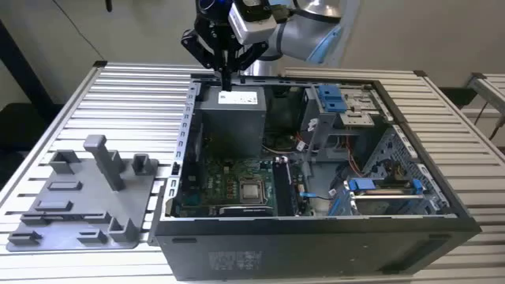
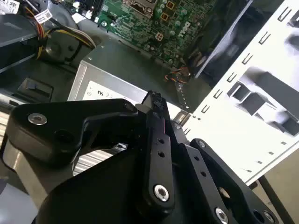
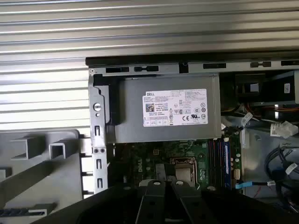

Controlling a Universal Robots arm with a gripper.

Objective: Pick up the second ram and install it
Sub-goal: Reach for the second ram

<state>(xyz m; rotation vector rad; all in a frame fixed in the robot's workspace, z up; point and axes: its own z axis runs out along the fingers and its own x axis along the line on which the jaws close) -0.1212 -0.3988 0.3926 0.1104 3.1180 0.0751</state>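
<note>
At the exterior view's left a grey fixture tray point(image 1: 47, 228) lies on the slatted table point(image 1: 134, 89), with the open computer case point(image 1: 316, 251) just beside it. The gripper point(image 1: 226, 80) hangs over the far edge of the grey power-supply box point(image 1: 236, 121), its fingers point(image 2: 159, 140) pressed together. Nearer and to the right, slim dark strips point(image 1: 282, 188) stand beside the processor socket point(image 1: 252, 190). I cannot tell whether one of them is the second ram.
</note>
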